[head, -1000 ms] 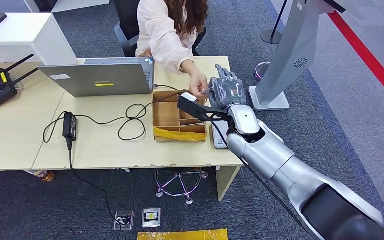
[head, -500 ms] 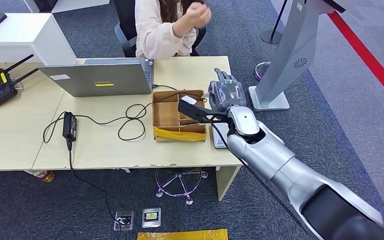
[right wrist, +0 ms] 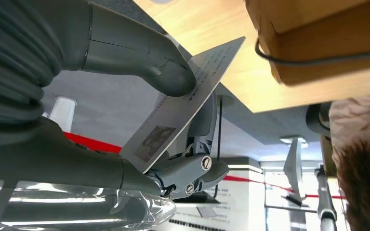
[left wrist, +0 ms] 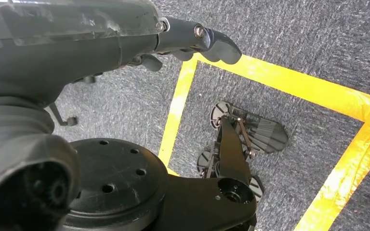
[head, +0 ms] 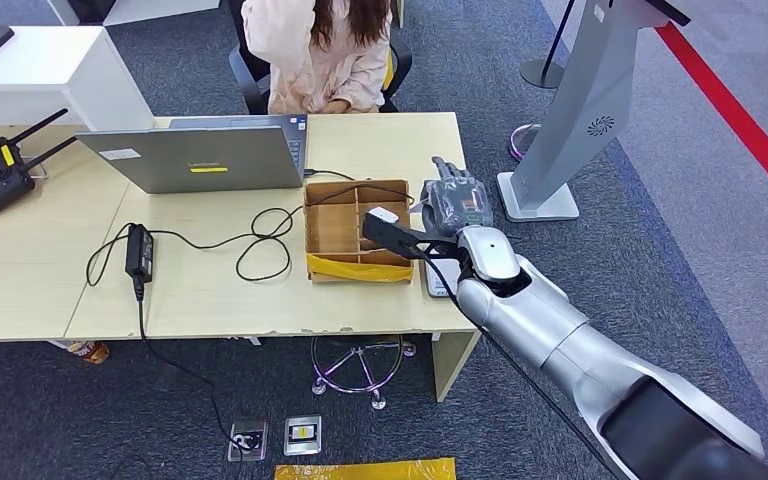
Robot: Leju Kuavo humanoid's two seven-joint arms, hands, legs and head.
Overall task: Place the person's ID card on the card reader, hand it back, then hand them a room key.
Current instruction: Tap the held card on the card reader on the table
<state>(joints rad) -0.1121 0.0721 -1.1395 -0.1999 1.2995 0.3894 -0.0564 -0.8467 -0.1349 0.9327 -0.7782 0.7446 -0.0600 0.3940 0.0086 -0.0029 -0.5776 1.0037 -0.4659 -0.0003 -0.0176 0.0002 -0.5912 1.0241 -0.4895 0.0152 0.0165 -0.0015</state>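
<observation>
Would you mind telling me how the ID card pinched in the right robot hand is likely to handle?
The ID card looks thin, flat and unbent, so probably stiff and light. Its smooth face may slip, since the right robot hand pinches it by one part only.

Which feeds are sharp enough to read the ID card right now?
Right wrist view: ID card under the right hand's thumb is fairly sharp, print too small to read, background glary. Head view: even light, right hand hides the card.
</observation>
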